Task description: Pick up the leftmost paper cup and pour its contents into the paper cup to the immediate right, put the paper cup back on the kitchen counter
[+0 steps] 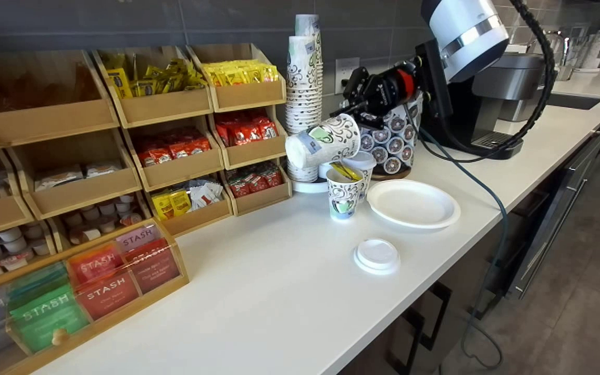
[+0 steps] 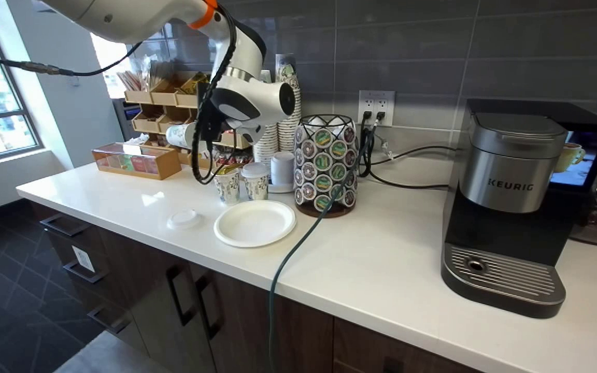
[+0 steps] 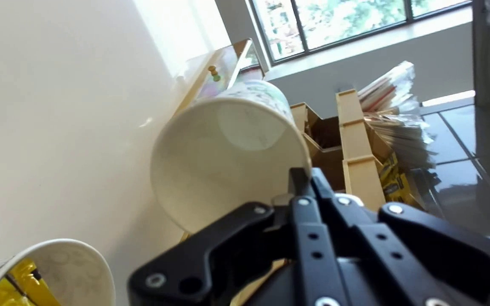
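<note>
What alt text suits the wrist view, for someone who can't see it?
Gripper pinching the rim of a tipped, empty-looking paper cup, mouth toward the camera. At lower left, a second paper cup holds yellow packaging; wooden bins and a window lie beyond.

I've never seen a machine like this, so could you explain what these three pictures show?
You're seeing a robot arm. Two pictures come from cameras standing outside it; the third comes from a camera on its wrist, looking past its jaws. Those jaws pinch the rim of a patterned paper cup, tipped nearly on its side above the counter. Lower down, a matching cup stands upright with yellow packaging inside. Also on the counter are a lidded cup, a white plate, a loose lid, racked coffee pods and a coffee machine.
</note>
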